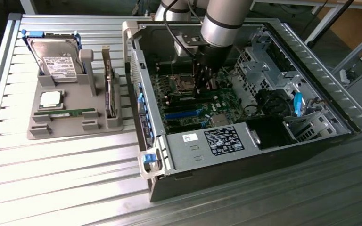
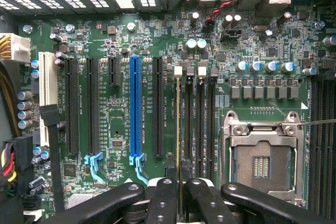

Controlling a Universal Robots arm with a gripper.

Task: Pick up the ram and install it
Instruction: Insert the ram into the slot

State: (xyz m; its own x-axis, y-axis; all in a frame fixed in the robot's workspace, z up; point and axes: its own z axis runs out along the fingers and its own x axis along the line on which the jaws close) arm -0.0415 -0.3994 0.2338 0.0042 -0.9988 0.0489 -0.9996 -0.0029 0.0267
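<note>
One ram (image 2: 179, 129) is pinched edge-on by the gripper (image 2: 179, 192) over the motherboard (image 2: 115, 103) slots inside the case (image 1: 187, 150). A second ram (image 1: 64, 112) is seen well away on one gray holder (image 1: 74, 127), beside one CPU (image 1: 50, 98).

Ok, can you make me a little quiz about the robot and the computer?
1. True or false: the CPU socket is empty.
2. What is the gripper pinching? A) a hard drive B) the ram C) a blue cable
3. How many ram sticks lie on the grey holder outside the case?

Key: 1 true. 2 B, the thin stick sits edge-on between the fingers, over the memory slots. 3 one, the spare ram stick.
</note>
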